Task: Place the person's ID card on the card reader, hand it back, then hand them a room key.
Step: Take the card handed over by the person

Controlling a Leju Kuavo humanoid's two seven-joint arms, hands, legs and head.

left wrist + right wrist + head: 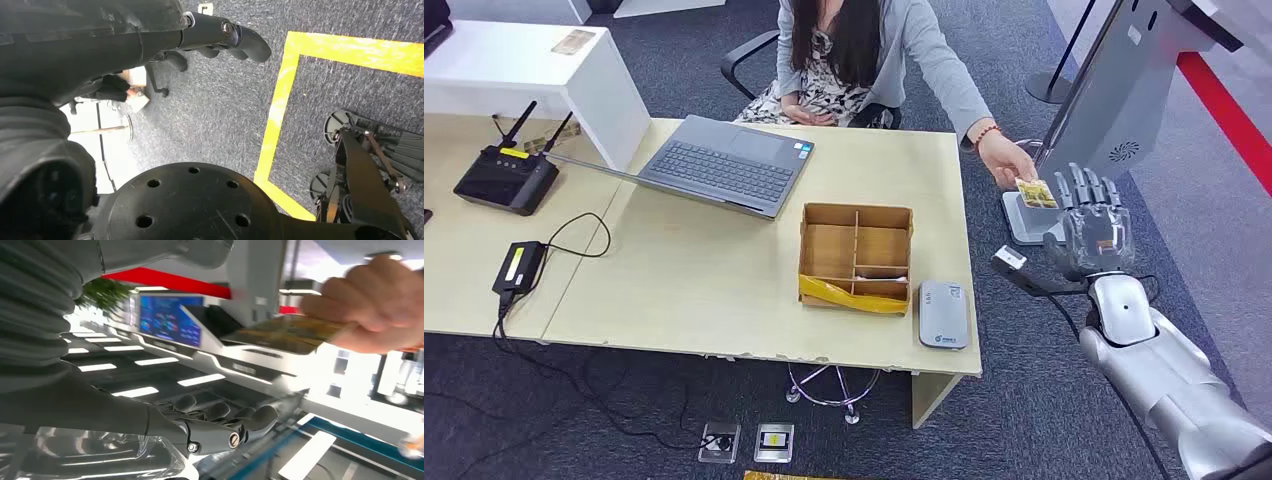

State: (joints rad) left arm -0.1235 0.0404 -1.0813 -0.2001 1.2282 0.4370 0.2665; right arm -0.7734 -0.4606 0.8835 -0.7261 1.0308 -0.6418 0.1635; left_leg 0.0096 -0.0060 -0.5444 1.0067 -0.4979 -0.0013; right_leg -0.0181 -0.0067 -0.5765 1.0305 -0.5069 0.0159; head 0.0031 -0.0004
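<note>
Big wooden counter (704, 280) sits off to the left of the right hand (1092, 222), with a person (864, 60) seated behind it in a grey cardigan. Their arm stretches out past the counter's corner toward the right hand. A grey kiosk (1124, 90) leans up just beyond the right hand's fingertips. On the counter there's an open laptop (724, 165), then a cardboard box (856, 255) with dividers, and a small grey card reader (944, 314) just beside the box, the closest counter item to the right hand.

The right hand is raised, fingers spread and pointing up, holding nothing. The person's hand (1007, 160) holds the ID card (1036, 193) right at those fingertips; I can't tell whether card and fingers actually touch. From the right wrist view the card (285, 335) hangs above the fingers (250, 420), pinched by the person.

The left hand (220, 37) hangs low over the carpet, fingers open and extended, nothing in them.
</note>
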